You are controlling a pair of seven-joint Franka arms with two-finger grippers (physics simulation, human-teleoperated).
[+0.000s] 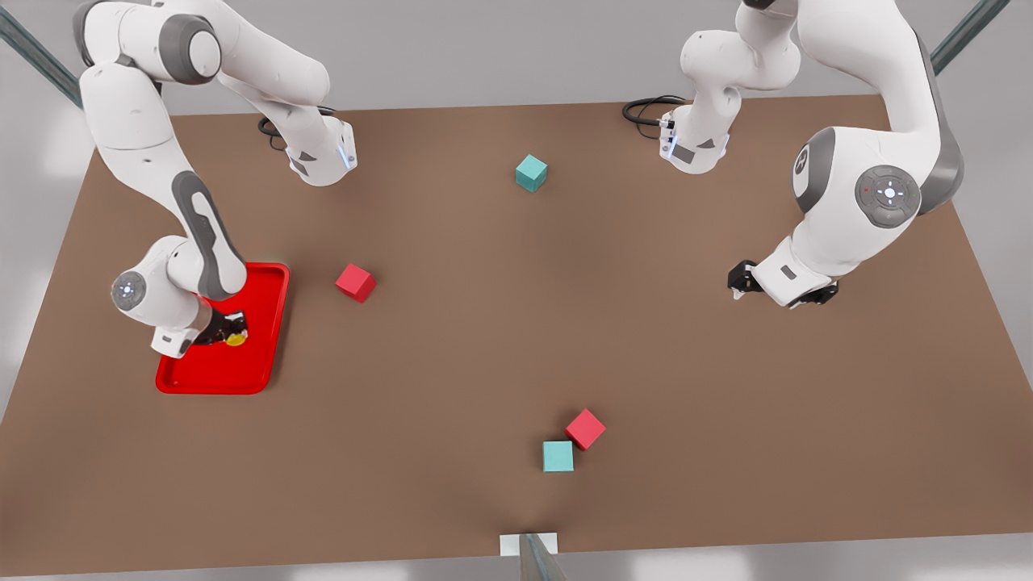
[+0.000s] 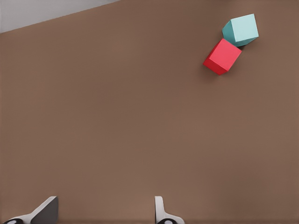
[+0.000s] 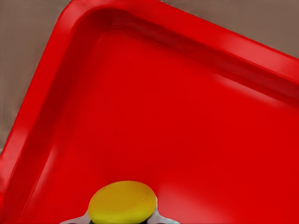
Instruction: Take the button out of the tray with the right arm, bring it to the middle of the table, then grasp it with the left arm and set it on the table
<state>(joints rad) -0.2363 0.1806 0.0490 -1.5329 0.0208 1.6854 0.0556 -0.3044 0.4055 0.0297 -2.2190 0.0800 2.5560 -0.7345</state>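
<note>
Now right gripper (image 1: 228,332) down in tray (image 1: 270,323), fingers flanking button (image 3: 122,202) — grip unconfirmed; should close squarely on base, lift straight clear of rim. Left gripper (image 1: 746,284) waits, fingers spread, empty.

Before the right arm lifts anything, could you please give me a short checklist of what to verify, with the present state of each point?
1. Right gripper down inside the shallow bright red tray: ok.
2. Tiny push-button with a round yellow cap sits between the right gripper's fingertips: ok.
3. Fingers firmly closed on the button: cannot tell; their tips flank the cap in the right wrist view.
4. Button already raised off the tray floor: cannot tell.
5. Middle of the flat matte brown table free for the handover: ok; red and teal cubes lie away from it.
6. Left gripper open and waiting over bare table: ok.
</note>
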